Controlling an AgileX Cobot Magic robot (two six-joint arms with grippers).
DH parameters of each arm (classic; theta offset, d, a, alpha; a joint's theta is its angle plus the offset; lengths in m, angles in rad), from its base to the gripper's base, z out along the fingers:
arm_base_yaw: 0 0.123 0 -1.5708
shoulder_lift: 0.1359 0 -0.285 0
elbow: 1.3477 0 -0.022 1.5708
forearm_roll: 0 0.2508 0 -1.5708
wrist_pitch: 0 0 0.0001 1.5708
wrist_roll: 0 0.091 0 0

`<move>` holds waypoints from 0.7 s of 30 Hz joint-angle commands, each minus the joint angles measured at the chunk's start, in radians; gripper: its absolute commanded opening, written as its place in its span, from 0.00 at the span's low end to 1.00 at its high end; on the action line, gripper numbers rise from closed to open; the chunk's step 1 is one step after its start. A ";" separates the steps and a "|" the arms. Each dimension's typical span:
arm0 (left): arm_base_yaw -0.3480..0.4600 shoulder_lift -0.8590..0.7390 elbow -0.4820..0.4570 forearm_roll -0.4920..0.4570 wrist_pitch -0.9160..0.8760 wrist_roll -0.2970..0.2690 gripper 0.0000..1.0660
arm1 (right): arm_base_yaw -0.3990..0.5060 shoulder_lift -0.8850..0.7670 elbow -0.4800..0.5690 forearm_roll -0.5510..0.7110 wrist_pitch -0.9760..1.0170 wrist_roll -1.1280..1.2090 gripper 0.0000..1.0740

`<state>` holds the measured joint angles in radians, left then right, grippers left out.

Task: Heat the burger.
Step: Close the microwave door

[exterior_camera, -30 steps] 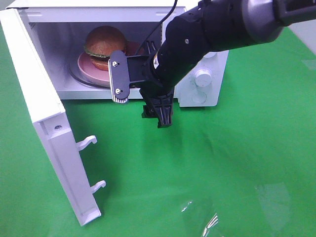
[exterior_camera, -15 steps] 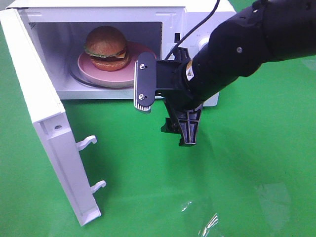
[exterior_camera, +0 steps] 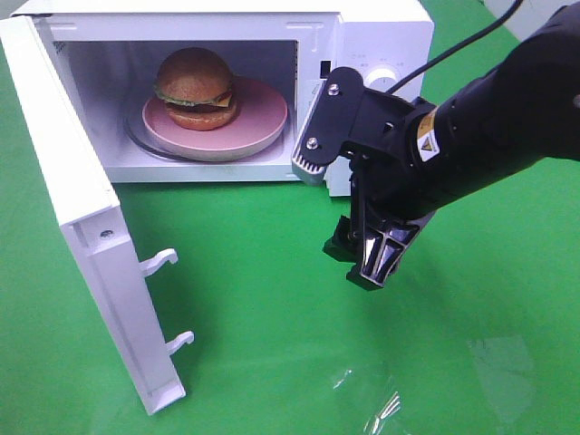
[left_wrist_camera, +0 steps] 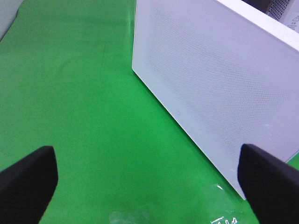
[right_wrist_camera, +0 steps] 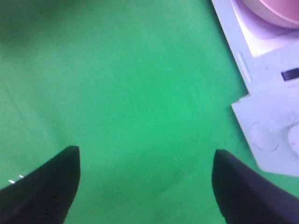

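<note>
Exterior high view:
- White microwave [exterior_camera: 381,27] occupies the upper left and centre of the frame and stands on a green cloth [exterior_camera: 254,317].
- Its door [exterior_camera: 63,190] is swung fully open toward the left edge. Two white latch hooks [exterior_camera: 159,261] stick out of its inner edge.
- The burger [exterior_camera: 194,86] is inside the cavity, upper left of centre. It sits on a round pink plate [exterior_camera: 263,113], toward the plate's left half, so the right part of the plate is bare.
- The plate rests on the glass turntable [exterior_camera: 138,136].
- A control knob [exterior_camera: 385,80] on the panel right of the cavity is partly covered by the arm.

Right arm [exterior_camera: 489,127]:
- Black, with a yellow warning label [exterior_camera: 424,143]. It enters from the right edge and crosses in front of the control panel.
- The right gripper [exterior_camera: 337,222] is at centre frame, outside the cavity, to the lower right of the opening and well apart from the burger.
- Its jaws are spread with nothing between them. The grey wrist camera housing is close to the panel, and the black fingers point down at the cloth.

Right wrist view:
- The right gripper [right_wrist_camera: 147,186] shows both dark fingertips wide apart, with only cloth between them.
- An edge of the pink plate [right_wrist_camera: 271,11] and the control panel show at the side.

Left wrist view:
- The left gripper [left_wrist_camera: 149,186] has its fingers far apart and holds nothing.
- It faces the outer face of the door [left_wrist_camera: 210,79], a white panel with a fine dotted pattern.
- This gripper is outside the exterior view.
</note>
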<state>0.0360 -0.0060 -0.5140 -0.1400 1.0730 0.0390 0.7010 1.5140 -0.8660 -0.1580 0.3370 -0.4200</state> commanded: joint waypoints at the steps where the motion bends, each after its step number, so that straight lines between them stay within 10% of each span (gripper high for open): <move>1: -0.002 -0.015 0.000 -0.004 -0.006 -0.001 0.91 | 0.003 -0.040 0.020 0.006 0.034 0.127 0.71; 21: -0.002 -0.015 0.000 -0.004 -0.006 -0.001 0.91 | 0.003 -0.309 0.043 0.007 0.514 0.447 0.71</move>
<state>0.0360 -0.0060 -0.5140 -0.1400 1.0730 0.0390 0.7010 1.2140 -0.8250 -0.1540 0.8260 0.0130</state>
